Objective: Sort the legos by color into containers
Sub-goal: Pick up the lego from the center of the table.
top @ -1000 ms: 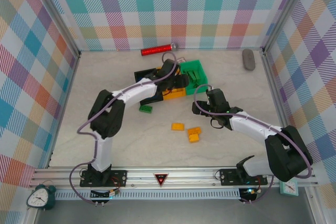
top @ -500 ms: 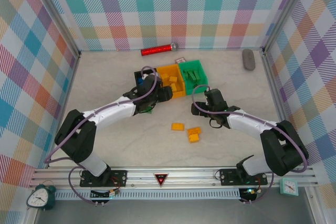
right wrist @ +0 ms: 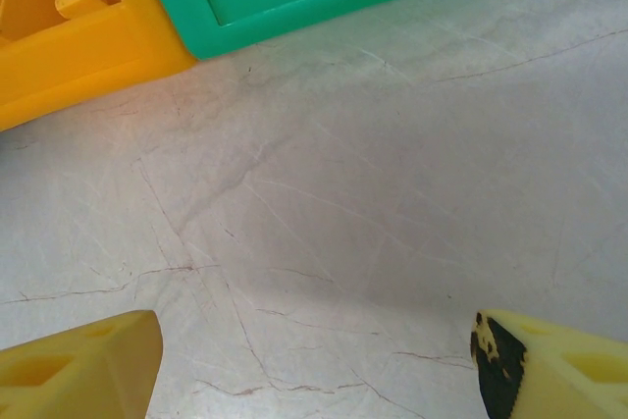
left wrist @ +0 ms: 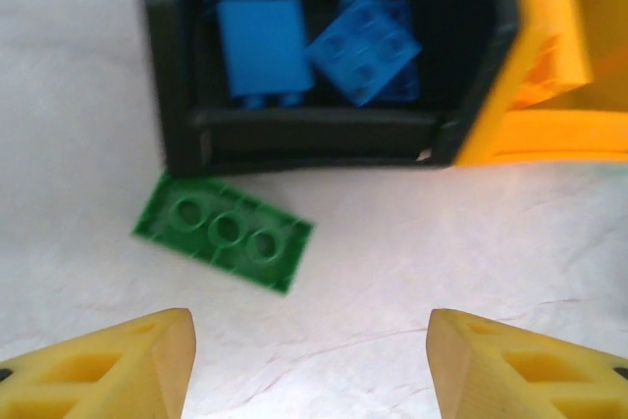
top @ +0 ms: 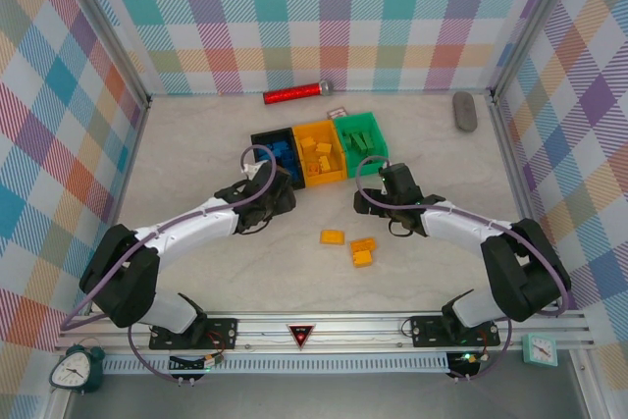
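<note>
left gripper [left wrist: 312,345] is held part open, empty, before the green brick [left wrist: 224,233] beside the black bin [left wrist: 314,134], likely for pickup; right gripper [right wrist: 314,350] open, empty.

Robot test cell in lab, not home or shop. Shown by: pastel plaid panels [top: 324,17] raised beyond and to both sides of left gripper [top: 283,191] and right gripper [top: 381,180]. Marble-look tabletop [top: 196,144] laid beneath them. Aluminium rail [top: 324,326] bolted well behind them, red triangle marker [top: 301,335] fixed on it. Alarm clock [top: 74,368] placed far behind left gripper.
</note>
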Robot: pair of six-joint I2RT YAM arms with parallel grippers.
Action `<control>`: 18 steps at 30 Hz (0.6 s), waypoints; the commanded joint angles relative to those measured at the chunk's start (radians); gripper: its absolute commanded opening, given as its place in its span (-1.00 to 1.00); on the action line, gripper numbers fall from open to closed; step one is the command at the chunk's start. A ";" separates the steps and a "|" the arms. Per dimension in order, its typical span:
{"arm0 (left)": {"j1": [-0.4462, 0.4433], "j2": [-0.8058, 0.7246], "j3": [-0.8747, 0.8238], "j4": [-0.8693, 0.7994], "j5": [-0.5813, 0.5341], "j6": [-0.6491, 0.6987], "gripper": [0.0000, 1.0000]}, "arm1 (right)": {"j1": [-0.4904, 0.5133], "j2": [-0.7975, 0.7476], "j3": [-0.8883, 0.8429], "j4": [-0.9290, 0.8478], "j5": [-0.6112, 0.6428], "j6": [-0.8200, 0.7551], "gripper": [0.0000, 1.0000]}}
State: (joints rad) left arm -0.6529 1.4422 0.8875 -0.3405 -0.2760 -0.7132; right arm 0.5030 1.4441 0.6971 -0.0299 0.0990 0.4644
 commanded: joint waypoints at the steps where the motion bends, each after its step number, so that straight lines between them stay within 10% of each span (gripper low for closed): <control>1: -0.001 -0.011 0.004 -0.145 -0.049 -0.108 0.22 | -0.003 0.006 0.023 0.019 -0.018 0.015 0.64; 18: 0.002 0.264 0.253 -0.355 -0.055 -0.504 0.15 | -0.004 -0.009 0.025 0.003 -0.015 0.007 0.64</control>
State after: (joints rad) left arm -0.6525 1.6775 1.0950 -0.5953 -0.2806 -1.0557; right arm 0.5030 1.4441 0.6979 -0.0303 0.0925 0.4644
